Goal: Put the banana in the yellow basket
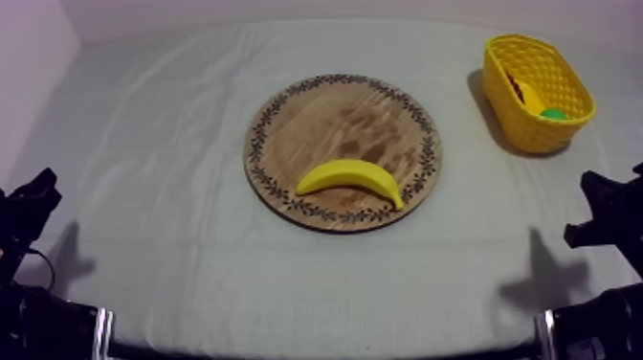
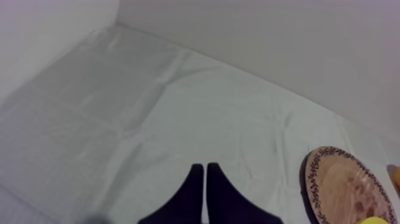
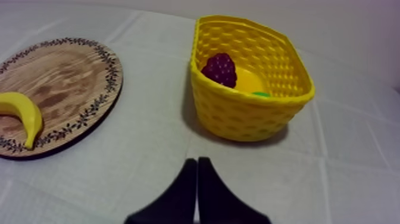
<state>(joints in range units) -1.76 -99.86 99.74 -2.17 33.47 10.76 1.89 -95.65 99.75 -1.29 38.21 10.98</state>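
A yellow banana (image 1: 350, 178) lies curved on the near half of the round wooden board (image 1: 325, 120) at the table's middle. The yellow basket (image 1: 565, 120) stands at the far right. My right gripper (image 3: 197, 162) is shut on nothing, its fingers together as a wedge over the cloth, in front of the basket (image 3: 238, 119) and right of the board (image 3: 65, 71) with the banana (image 3: 24, 113). My left gripper (image 2: 205, 168) is shut too, over bare cloth left of the board (image 2: 342, 184). Both arms rest low at the near corners, left (image 1: 29, 206) and right (image 1: 603, 206).
Inside the basket lie a bunch of dark grapes (image 3: 220, 69) and something green (image 3: 260, 93). White walls rise behind the table and at its left. Open cloth surrounds the board on all sides.
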